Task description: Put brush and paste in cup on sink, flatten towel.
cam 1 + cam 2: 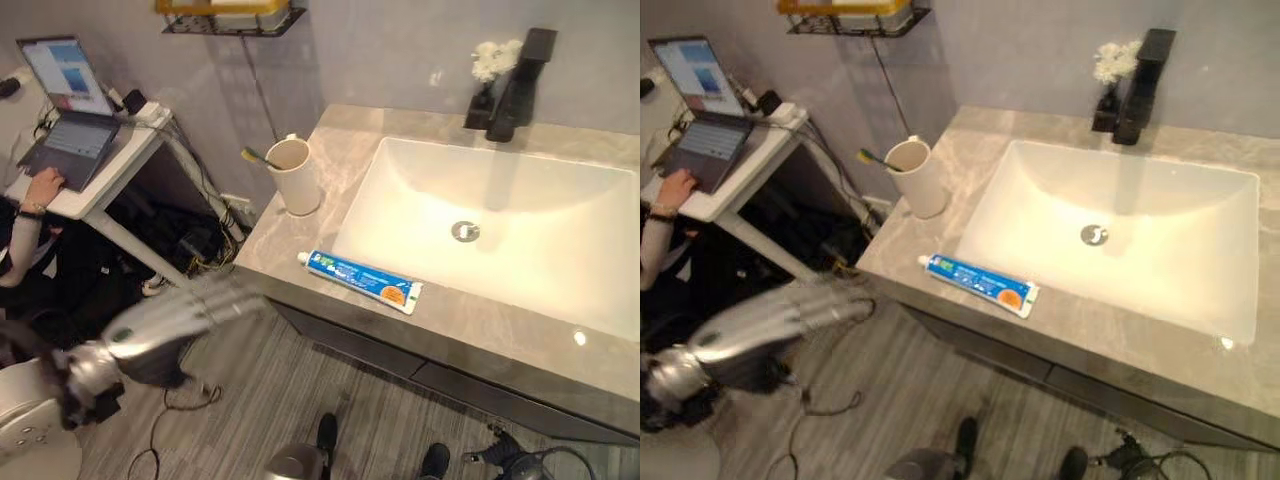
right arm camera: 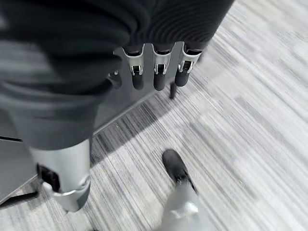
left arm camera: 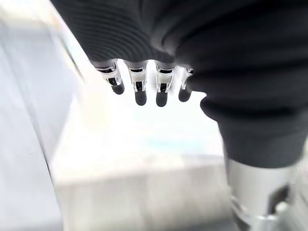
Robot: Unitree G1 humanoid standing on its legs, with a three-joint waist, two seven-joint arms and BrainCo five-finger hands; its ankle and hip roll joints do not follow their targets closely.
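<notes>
The toothpaste tube (image 1: 363, 281) lies flat on the grey stone counter (image 1: 290, 235) at centre frame, beside the white basin (image 1: 500, 230). The cup (image 1: 293, 176), a brush (image 1: 254, 155) inside, stands upper left of it. The left hand (image 3: 139, 82), fingers relaxed and empty, hangs lower left, off the counter. The right hand (image 2: 154, 67) is likewise slack above striped flooring (image 2: 250, 120). A person's hand (image 1: 45, 185) rests on a laptop (image 1: 70, 110), upper left.

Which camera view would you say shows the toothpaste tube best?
The left eye view: the toothpaste tube lies whole and unobstructed on the counter's front edge, before the basin. The right eye view shows it equally whole. The left wrist view gives just a faint blue blur, which may be it.
</notes>
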